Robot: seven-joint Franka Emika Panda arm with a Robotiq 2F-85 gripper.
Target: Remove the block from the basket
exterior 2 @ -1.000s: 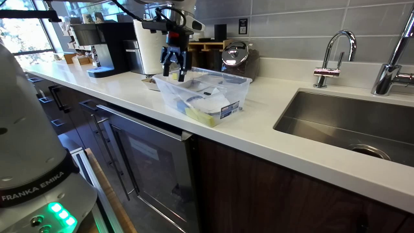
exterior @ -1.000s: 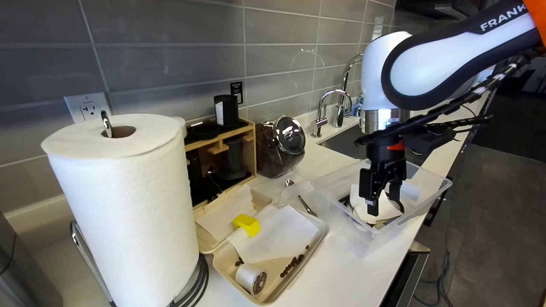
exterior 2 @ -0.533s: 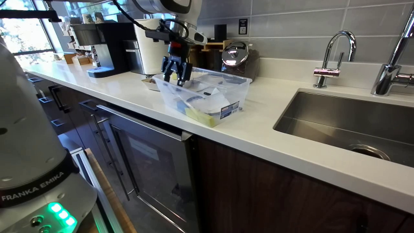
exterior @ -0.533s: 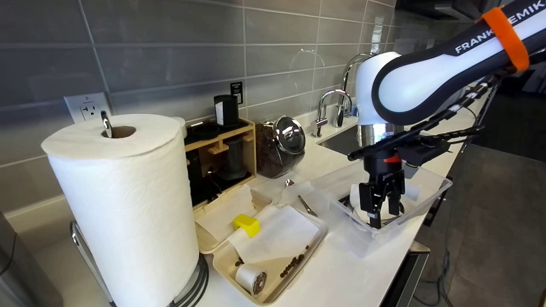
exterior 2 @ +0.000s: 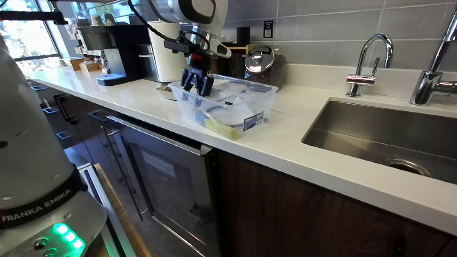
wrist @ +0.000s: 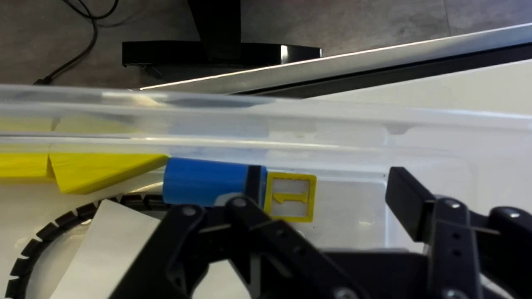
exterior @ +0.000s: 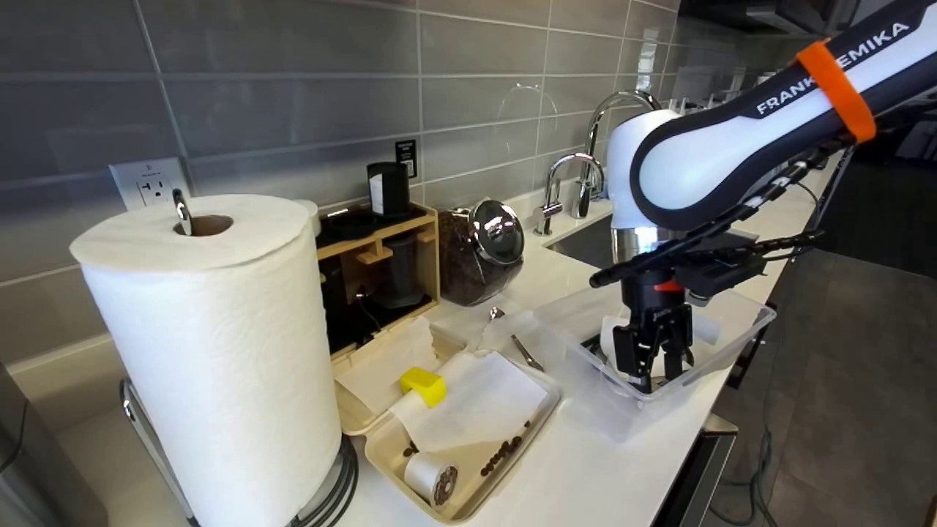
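Observation:
The basket is a clear plastic open-topped bin (exterior: 754, 322) on the counter; it shows in an exterior view (exterior 2: 228, 107) and fills much of the wrist view (wrist: 353, 216). A small block (wrist: 293, 197) with a yellow frame and a yellow figure 1 lies on its floor near the wall; in both exterior views I cannot make it out. My gripper (wrist: 328, 187) is open, with the block between its fingers, nearer the left finger and apart from the right. In both exterior views the gripper (exterior: 655, 377) (exterior 2: 195, 91) points down into the bin.
A blue cylinder (wrist: 208, 178) and yellow wedges (wrist: 99, 166) lie left of the block, with a dark ring (wrist: 50, 228) and white paper (wrist: 104, 253). A tan tray (exterior: 381, 454) holds a yellow piece (exterior: 423, 386). A paper towel roll (exterior: 212, 366) stands nearby.
My gripper has moved down, from above the bin's rim into the bin. It stays open. The bin and its contents have not visibly moved.

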